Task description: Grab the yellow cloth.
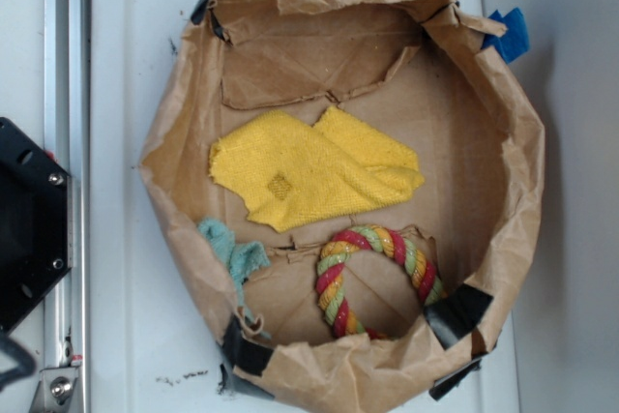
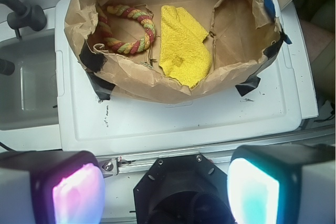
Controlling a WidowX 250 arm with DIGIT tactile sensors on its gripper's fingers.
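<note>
While the yellow cloth [image 1: 314, 173] lies untouched in the paper bin [image 1: 513, 191], the pincer [image 2: 165, 190] hangs well apart, spread wide and empty; approach and grasp remain.

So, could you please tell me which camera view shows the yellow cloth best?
The exterior view: the yellow cloth lies fully visible from above on the floor of the paper bag, diamond patch included. In the wrist view its near edge is hidden behind the bag's wall, and it appears narrower and slanted.
</note>
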